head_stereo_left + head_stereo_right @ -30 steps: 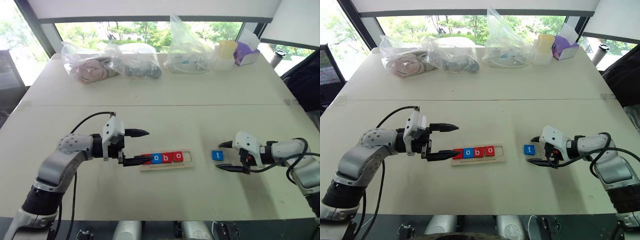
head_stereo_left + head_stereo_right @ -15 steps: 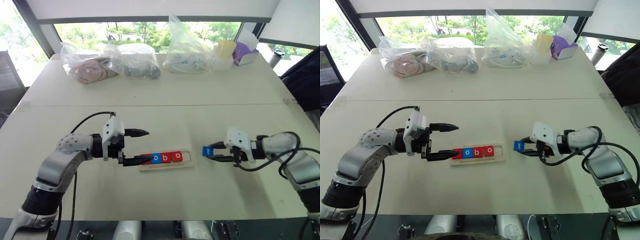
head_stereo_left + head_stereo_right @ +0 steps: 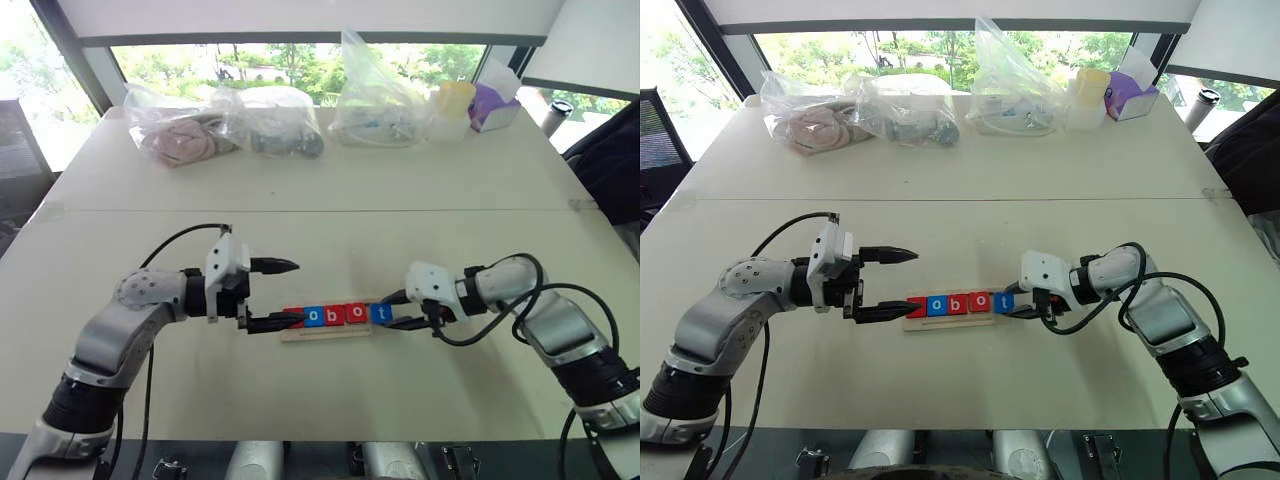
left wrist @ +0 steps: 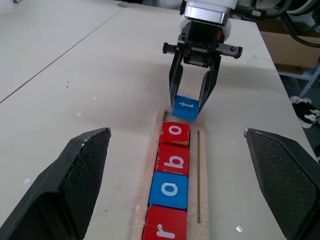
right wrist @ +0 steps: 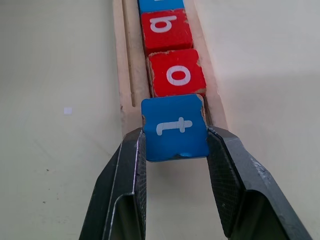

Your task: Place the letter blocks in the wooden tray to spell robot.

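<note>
The wooden tray (image 3: 331, 333) lies in the middle of the table. It holds a red r (image 4: 165, 227), a blue o (image 4: 171, 189), a red b (image 4: 175, 160) and a red o (image 4: 176, 132) in a row. My right gripper (image 5: 176, 132) is shut on the blue t block (image 5: 175, 127) by its two sides. It holds the block at the tray's right end (image 3: 379, 313), slightly tilted and right against the red o. My left gripper (image 3: 292, 292) stands open at the tray's left end, holding nothing, with its lower finger beside the r.
Clear plastic bags (image 3: 270, 120) with items in them, a yellow cup (image 3: 452, 100) and a purple box (image 3: 492, 105) line the far edge of the table. A seam (image 3: 400, 209) runs across the tabletop behind the tray.
My right gripper shut on the blue t block and carried it left, from the open table to the tray's right end. The left arm has kept still.
</note>
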You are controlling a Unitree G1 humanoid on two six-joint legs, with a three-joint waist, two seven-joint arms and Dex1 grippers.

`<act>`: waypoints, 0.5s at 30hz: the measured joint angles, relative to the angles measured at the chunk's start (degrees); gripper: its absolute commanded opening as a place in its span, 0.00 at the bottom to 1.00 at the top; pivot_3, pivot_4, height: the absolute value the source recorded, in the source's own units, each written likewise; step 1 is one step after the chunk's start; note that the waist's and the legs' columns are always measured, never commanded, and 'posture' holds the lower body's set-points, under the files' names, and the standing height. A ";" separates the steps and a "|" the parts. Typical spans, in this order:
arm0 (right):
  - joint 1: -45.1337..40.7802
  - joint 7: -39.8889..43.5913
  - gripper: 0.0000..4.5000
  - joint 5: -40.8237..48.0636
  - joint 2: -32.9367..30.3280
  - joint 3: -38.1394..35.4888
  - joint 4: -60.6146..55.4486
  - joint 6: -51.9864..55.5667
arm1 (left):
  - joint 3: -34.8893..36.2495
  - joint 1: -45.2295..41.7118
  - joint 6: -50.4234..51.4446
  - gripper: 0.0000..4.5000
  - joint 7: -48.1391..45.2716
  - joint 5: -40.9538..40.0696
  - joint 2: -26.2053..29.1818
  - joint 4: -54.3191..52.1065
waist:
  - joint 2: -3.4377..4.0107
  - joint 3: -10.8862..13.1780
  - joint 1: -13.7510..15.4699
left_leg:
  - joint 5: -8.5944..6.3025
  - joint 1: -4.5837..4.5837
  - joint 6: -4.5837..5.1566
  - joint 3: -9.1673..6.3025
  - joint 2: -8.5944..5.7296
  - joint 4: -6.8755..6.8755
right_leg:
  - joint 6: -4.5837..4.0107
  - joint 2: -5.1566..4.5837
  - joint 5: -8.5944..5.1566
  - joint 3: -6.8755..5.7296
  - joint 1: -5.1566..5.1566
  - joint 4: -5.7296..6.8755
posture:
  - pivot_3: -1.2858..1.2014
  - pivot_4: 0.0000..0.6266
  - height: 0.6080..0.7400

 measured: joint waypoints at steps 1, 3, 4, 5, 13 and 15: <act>-0.02 0.10 0.25 -0.16 0.02 0.02 0.00 -0.08 | 0.01 0.16 0.00 1.00 0.05 -0.01 0.00 -0.09 | 0.00 0.00 -0.01 | 0.00 0.00 0.00 0.00 0.00 0.00 | 0.00 0.00 0.00 0.00 0.00 0.00 | 0.52 0.24 1.00; -0.02 0.31 0.25 -0.49 0.04 0.02 0.02 -0.31 | 0.01 0.55 0.00 1.00 0.19 -0.01 0.00 -0.20 | 0.00 0.00 0.01 | 0.00 0.00 0.00 0.00 0.00 0.00 | 0.00 0.00 0.00 0.00 0.00 0.00 | 0.52 0.24 1.00; -0.03 0.40 0.25 -0.72 0.12 0.02 0.05 -0.48 | 0.01 0.64 0.01 1.00 0.29 -0.01 0.00 -0.23 | 0.00 0.00 0.02 | 0.00 0.00 0.00 -0.01 0.00 0.01 | 0.00 0.00 0.00 0.00 0.00 0.00 | 0.52 0.24 1.00; -0.03 0.44 0.25 -0.82 0.21 0.03 0.06 -0.56 | 0.01 0.71 0.02 1.00 0.39 -0.02 0.00 -0.27 | 0.00 0.00 0.03 | 0.00 0.00 0.00 -0.01 0.00 0.01 | 0.00 0.00 0.00 0.00 0.00 0.00 | 0.52 0.24 1.00; -1.19 0.61 0.25 -1.48 1.38 1.51 0.59 -0.58 | 0.00 0.85 0.03 1.00 0.97 -0.04 -0.04 -0.35 | 0.00 0.00 0.01 | 0.00 0.00 0.00 0.00 0.00 0.01 | 0.00 0.00 0.00 0.00 0.00 0.01 | 0.52 0.24 1.00; -1.41 0.58 0.25 -1.67 1.82 1.66 1.01 -0.59 | 0.00 0.85 0.03 1.00 1.10 -0.05 -0.04 -0.35 | 0.00 0.00 0.02 | 0.00 0.00 0.00 0.00 0.00 0.01 | 0.00 0.00 0.00 0.00 0.00 0.01 | 0.52 0.24 1.00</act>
